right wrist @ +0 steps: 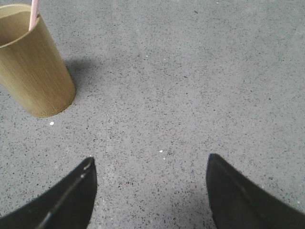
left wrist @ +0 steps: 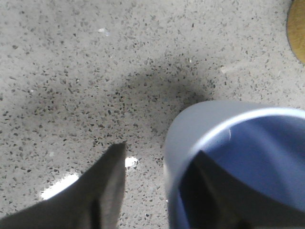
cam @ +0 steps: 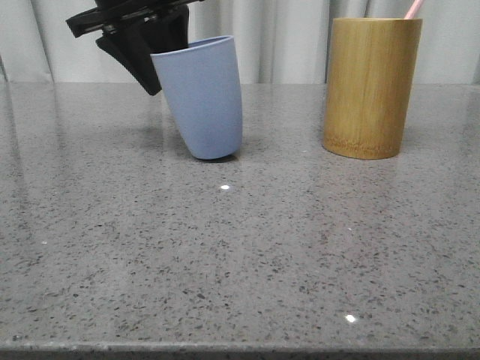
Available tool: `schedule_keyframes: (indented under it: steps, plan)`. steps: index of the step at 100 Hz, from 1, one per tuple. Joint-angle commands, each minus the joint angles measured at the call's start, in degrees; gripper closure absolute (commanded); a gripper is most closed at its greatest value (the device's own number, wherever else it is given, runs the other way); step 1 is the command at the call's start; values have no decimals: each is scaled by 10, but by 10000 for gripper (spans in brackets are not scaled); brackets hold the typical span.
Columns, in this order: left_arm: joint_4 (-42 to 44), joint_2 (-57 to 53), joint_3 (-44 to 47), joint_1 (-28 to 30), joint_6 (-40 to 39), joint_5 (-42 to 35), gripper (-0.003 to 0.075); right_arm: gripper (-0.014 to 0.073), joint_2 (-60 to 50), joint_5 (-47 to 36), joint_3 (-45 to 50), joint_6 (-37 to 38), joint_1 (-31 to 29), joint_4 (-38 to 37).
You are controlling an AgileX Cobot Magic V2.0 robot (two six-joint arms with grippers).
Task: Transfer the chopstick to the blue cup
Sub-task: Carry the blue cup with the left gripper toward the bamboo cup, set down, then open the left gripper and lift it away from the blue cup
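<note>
The blue cup (cam: 201, 97) stands left of centre, tilted, its rim leaning left toward my left gripper (cam: 142, 45). In the left wrist view that gripper (left wrist: 161, 149) is open and straddles the blue cup's (left wrist: 190, 129) wall. One finger is inside the cup and the other is outside, a gap away from the wall. A pale pink chopstick (cam: 413, 9) sticks out of the bamboo holder (cam: 371, 86) on the right. My right gripper (right wrist: 151, 158) hangs open over bare stone, apart from the bamboo holder (right wrist: 33, 71) and its chopstick (right wrist: 33, 14). It is out of the front view.
The grey speckled stone table (cam: 240, 255) runs to a front edge at the bottom of the front view. Pale curtains (cam: 285, 37) hang behind it. The base of the bamboo holder (left wrist: 298, 28) shows at the edge of the left wrist view.
</note>
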Motion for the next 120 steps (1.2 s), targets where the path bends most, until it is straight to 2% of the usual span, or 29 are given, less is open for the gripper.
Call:
schedule_keyframes:
  steps: [1, 11, 54, 77, 110, 120]
  plan:
    - [-16, -30, -15, -6, -1, -10, 342, 95, 7, -41, -19, -2, -1, -3]
    - [-16, -30, -15, -6, -1, -10, 316, 95, 7, -41, -19, -2, -1, -3]
    - [-42, -30, -25, -6, -1, -15, 314, 95, 7, -41, -19, -2, -1, -3]
    - [-50, -30, -59, -6, -1, -2, 254, 95, 7, -41, -19, -2, -1, -3]
    - [-62, -43, -65, -5, -1, 15, 253, 95, 7, -41, -19, -2, -1, -3]
    - [-62, -68, -65, -1, 1, -4, 253, 95, 7, -41, -19, -2, -1, -3]
